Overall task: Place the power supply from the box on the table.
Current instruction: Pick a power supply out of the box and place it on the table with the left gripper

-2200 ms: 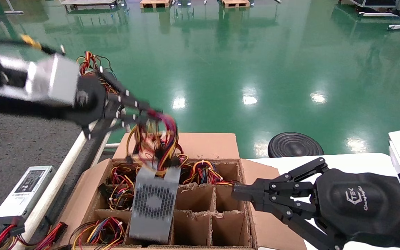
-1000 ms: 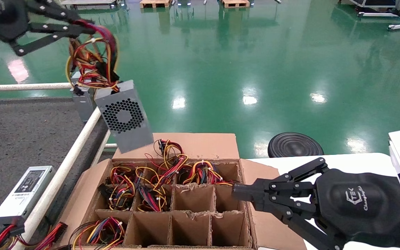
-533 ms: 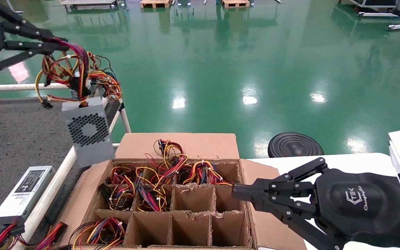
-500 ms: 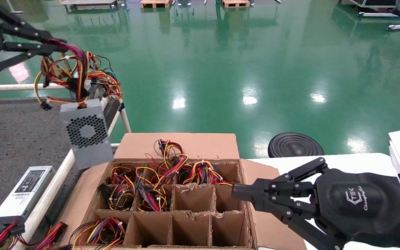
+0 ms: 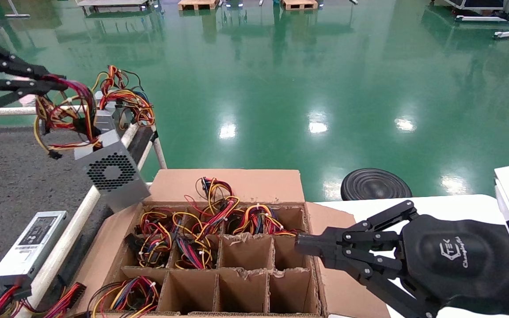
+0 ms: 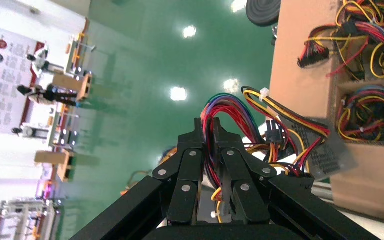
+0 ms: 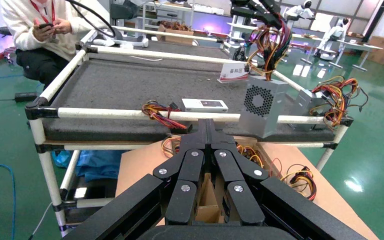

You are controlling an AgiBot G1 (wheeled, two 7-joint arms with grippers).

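Left hand (image 5: 53,84) pinched tight on wire bundle (image 5: 60,117), power supply (image 5: 112,174) hanging tilted over white rail (image 5: 66,240) between surface (image 5: 11,181) and box (image 5: 245,185), fan grille facing camera, right hand (image 5: 301,247) closed, empty, above box.

The power supply (image 5: 112,176), a boxy grey metal unit with a round honeycomb fan grille facing the head camera, hung tilted in the air by its red-yellow-black wire bundle (image 5: 62,115), which was pinched between the closed fingers of the left gripper (image 5: 55,84). It dangled over the white rail at the table's edge, just beside the box's left flap. The box (image 5: 254,185), a large brown cardboard carton with open flaps, held a grid of dividers; several far and left cells contained coloured wires, the others showed bare cardboard. The table (image 5: 11,176) was a dark grey speckled surface edged by white tubular rails.
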